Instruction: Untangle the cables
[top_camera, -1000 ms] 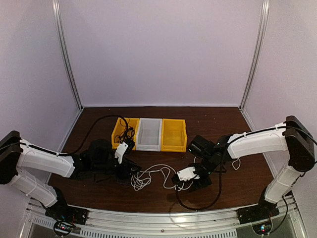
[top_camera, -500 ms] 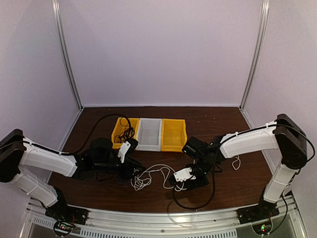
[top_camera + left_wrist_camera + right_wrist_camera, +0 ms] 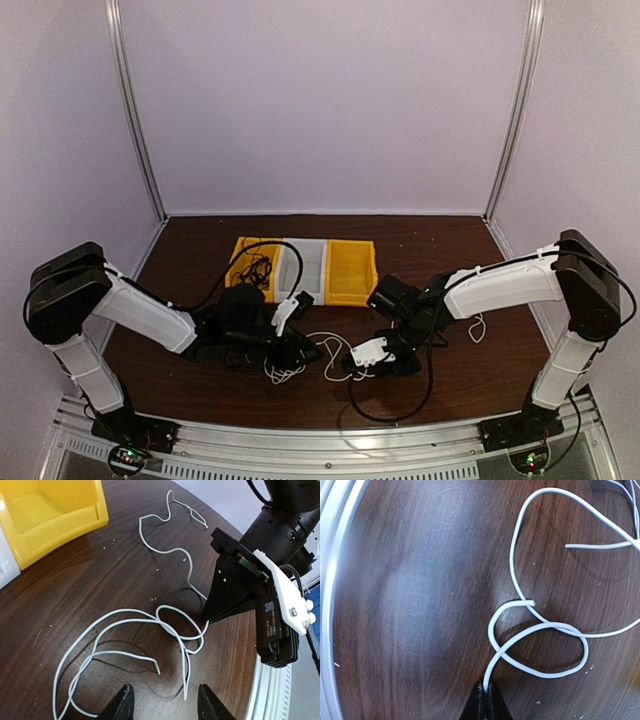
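A thin white cable (image 3: 165,625) lies in loose, crossing loops on the dark wood table between the two arms, also seen in the top view as the white cable (image 3: 300,362). My right gripper (image 3: 485,687) is shut on one strand of it, low at the table, just before a small loop; the top view shows that right gripper (image 3: 352,362). My left gripper (image 3: 165,707) is open, its fingertips (image 3: 122,705) hovering over a free end of the cable, a short way from the right one. Dark cables (image 3: 260,270) lie bunched in the left yellow bin.
Three bins stand in a row behind the cable: a yellow bin (image 3: 243,262), a white bin (image 3: 300,268) and another yellow bin (image 3: 352,270). The right arm's thick black hose (image 3: 392,412) loops over the table near the front rail. A short white strand (image 3: 478,327) lies under the right arm.
My left arm has swung right, bringing its open gripper over the white cable's loops. My right gripper has shifted slightly left and shut on a strand of the white cable.
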You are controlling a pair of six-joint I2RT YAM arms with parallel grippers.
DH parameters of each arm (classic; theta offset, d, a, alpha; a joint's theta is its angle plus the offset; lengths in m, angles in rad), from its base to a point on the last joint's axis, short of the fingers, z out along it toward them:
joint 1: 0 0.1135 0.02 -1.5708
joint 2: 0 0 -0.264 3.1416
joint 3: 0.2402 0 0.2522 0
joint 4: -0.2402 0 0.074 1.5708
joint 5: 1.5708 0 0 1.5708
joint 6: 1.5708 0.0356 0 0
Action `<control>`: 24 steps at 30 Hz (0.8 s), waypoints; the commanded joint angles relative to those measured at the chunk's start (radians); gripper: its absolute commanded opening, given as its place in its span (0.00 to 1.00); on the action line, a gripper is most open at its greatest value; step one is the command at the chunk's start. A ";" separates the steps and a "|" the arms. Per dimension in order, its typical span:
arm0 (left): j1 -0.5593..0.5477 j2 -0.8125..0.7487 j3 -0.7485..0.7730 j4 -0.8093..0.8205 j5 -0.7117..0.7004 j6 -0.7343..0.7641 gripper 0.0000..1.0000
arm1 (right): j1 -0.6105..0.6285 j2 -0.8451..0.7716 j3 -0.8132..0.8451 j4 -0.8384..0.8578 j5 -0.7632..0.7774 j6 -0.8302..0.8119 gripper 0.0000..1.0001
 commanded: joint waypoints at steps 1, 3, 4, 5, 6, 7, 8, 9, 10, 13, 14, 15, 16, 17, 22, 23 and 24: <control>-0.025 0.070 0.052 0.080 0.056 -0.029 0.47 | 0.006 -0.056 0.022 0.001 -0.004 0.023 0.00; -0.037 0.109 0.077 0.080 0.075 -0.037 0.50 | 0.005 -0.085 0.034 -0.005 -0.026 0.033 0.00; -0.040 0.137 0.093 0.073 0.075 -0.041 0.50 | 0.006 -0.094 0.044 -0.012 -0.035 0.036 0.00; -0.045 0.156 0.108 0.063 0.067 -0.046 0.50 | 0.006 -0.098 0.054 -0.021 -0.042 0.039 0.00; -0.048 0.179 0.126 0.052 0.056 -0.054 0.50 | 0.006 -0.100 0.062 -0.028 -0.048 0.042 0.00; -0.049 0.198 0.142 0.040 0.053 -0.061 0.48 | 0.005 -0.103 0.068 -0.032 -0.053 0.044 0.00; -0.051 0.216 0.155 0.039 0.058 -0.066 0.46 | 0.005 -0.107 0.071 -0.033 -0.059 0.046 0.00; -0.052 0.230 0.166 0.040 0.061 -0.069 0.42 | 0.005 -0.111 0.073 -0.035 -0.062 0.048 0.00; -0.051 0.243 0.177 0.034 0.056 -0.071 0.35 | 0.005 -0.114 0.076 -0.036 -0.067 0.050 0.00; -0.052 0.259 0.192 0.008 0.021 -0.068 0.02 | 0.003 -0.135 0.102 -0.062 -0.067 0.054 0.00; -0.052 0.256 0.187 0.008 0.014 -0.066 0.00 | -0.003 -0.149 0.120 -0.077 -0.066 0.055 0.00; -0.053 0.252 0.180 0.008 0.010 -0.064 0.00 | -0.017 -0.167 0.145 -0.093 -0.070 0.056 0.00; -0.053 0.247 0.170 0.010 0.005 -0.064 0.00 | -0.038 -0.187 0.178 -0.109 -0.085 0.060 0.00; -0.053 0.243 0.159 0.012 0.001 -0.064 0.00 | -0.065 -0.209 0.213 -0.124 -0.110 0.067 0.00; -0.053 0.227 0.103 0.010 -0.031 -0.065 0.00 | -0.218 -0.299 0.422 -0.161 -0.286 0.124 0.00; -0.053 0.223 0.097 0.003 -0.040 -0.066 0.00 | -0.247 -0.315 0.456 -0.159 -0.317 0.139 0.00; -0.053 0.219 0.089 -0.004 -0.048 -0.067 0.00 | -0.273 -0.332 0.499 -0.153 -0.343 0.156 0.00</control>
